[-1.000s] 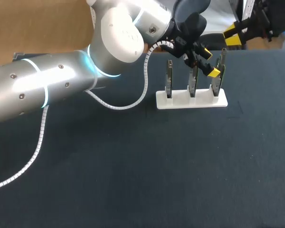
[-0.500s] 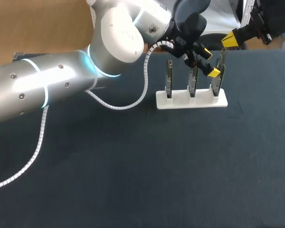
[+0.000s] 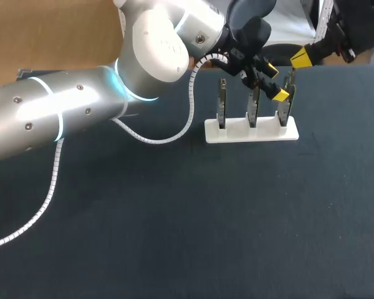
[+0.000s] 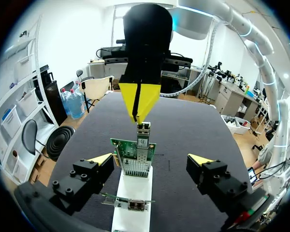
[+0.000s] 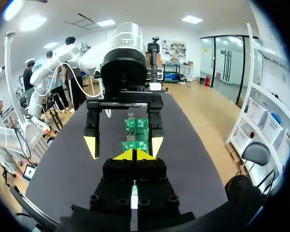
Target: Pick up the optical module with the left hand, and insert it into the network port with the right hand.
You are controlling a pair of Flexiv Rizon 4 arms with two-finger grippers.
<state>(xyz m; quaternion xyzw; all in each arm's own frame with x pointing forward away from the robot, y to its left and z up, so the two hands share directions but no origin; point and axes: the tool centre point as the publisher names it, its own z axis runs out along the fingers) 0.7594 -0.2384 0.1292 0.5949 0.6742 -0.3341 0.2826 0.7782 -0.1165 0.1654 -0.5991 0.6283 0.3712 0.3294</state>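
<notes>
A white stand [image 3: 249, 132] holds three upright green network cards; in the head view my left gripper [image 3: 274, 82] hangs open around the top of the right-hand card. In the left wrist view a card [image 4: 135, 154] rises ahead between my open left fingers [image 4: 100, 159], with a small silver optical module [image 4: 143, 130] at its top port. My right gripper [image 4: 137, 113] hangs just above that module, tips shut; I cannot tell whether they touch it. From the right wrist view, my shut right gripper [image 5: 134, 154] faces the open left gripper [image 5: 124, 145] across the cards [image 5: 135, 126].
The dark table [image 3: 174, 218] stretches wide in front of the stand. My left arm [image 3: 62, 112] and its white coiled cable [image 3: 50, 187] cross the left side. The right gripper [image 3: 301, 58] sits at the table's far edge.
My right gripper's fingers have come together and it has shifted slightly near the right-hand card. The left arm and the stand have not moved.
</notes>
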